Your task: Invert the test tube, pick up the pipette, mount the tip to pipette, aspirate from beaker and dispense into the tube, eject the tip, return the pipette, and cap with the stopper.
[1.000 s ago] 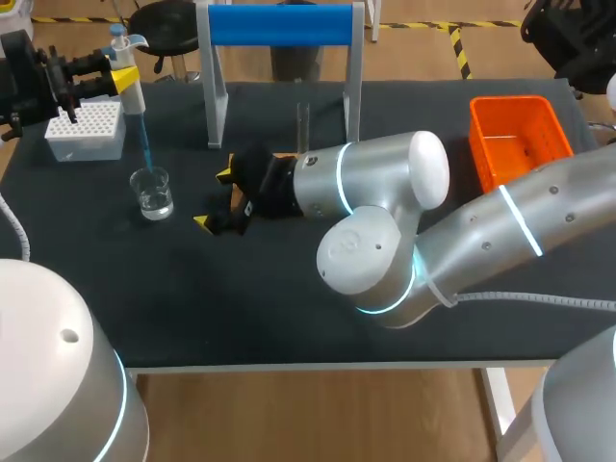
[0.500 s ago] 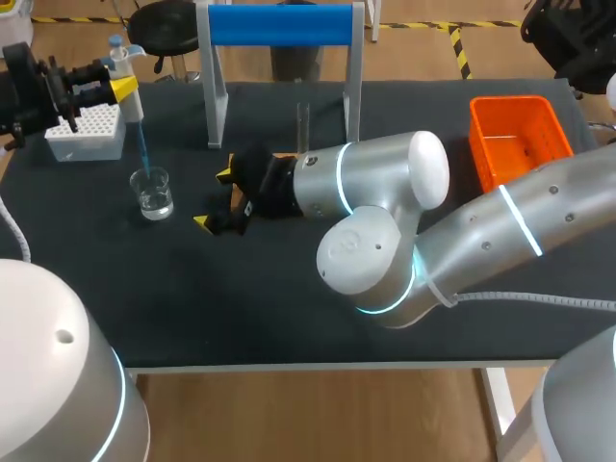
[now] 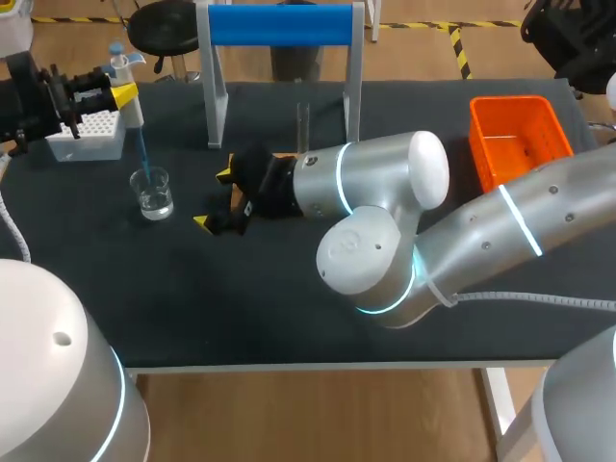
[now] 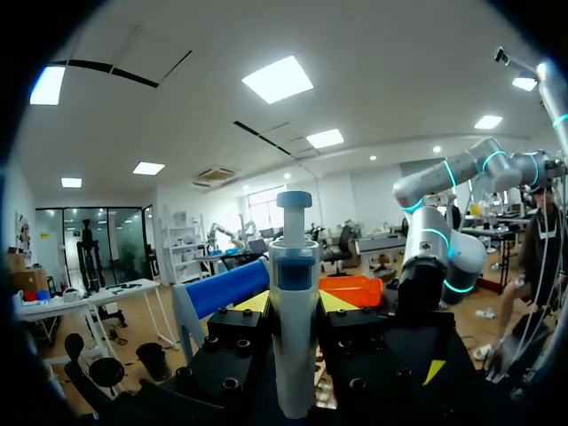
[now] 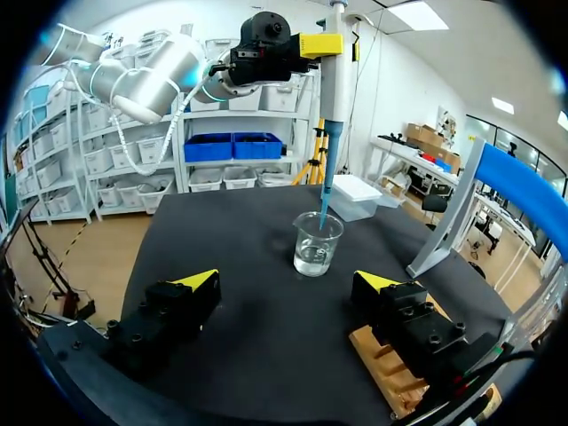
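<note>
My left gripper [image 3: 96,82] is shut on the white pipette [image 3: 123,79] at the table's far left and holds it upright. Its blue tip [image 3: 142,154] points down into the mouth of the glass beaker [image 3: 152,191], which holds some clear liquid. The left wrist view shows the pipette body [image 4: 293,311] clamped between the fingers. From the right wrist view, the tip [image 5: 325,200] ends just inside the beaker [image 5: 317,244] rim. My right gripper [image 3: 217,200] is held above the table right of the beaker, open and holding nothing. A clear test tube [image 3: 302,123] stands upright behind it.
A white tip rack [image 3: 87,135] sits at the far left behind the beaker. A blue-topped stand [image 3: 279,24] rises at the back middle and an orange bin [image 3: 515,135] stands at the back right. A wooden block [image 5: 390,373] lies under my right gripper's wrist.
My left gripper has lowered the pipette a little, so the tip sits deeper in the beaker. The right arm has not moved.
</note>
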Robot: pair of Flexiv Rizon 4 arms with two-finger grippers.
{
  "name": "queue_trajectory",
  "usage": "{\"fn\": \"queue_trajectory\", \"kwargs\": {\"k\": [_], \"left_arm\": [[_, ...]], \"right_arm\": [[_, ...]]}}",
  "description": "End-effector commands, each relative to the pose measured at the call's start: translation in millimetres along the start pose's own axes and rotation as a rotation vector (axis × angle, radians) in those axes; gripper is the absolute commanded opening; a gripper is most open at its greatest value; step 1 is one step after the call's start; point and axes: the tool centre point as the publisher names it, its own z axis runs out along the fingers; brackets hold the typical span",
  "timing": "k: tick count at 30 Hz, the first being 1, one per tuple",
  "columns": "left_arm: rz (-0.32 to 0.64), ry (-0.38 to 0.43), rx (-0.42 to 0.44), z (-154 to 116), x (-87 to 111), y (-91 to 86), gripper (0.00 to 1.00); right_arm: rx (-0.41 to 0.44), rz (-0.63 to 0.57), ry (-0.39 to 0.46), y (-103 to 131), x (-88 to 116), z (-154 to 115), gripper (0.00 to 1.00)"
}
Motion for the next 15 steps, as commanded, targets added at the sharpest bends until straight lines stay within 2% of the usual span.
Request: {"fn": "queue_trajectory", "kwargs": {"k": [1, 15], "left_arm": [[-0.001, 0.011, 0.009, 1.7, -2.9, 8.2, 0.00], [-0.047, 0.003, 0.006, 0.4, -4.7, 25.1, 0.00]], "right_arm": [[0.004, 0.000, -0.003, 0.7, 0.6, -0.2, 1.00], [0.004, 0.000, -0.003, 0.7, 0.6, -0.2, 1.00]]}}
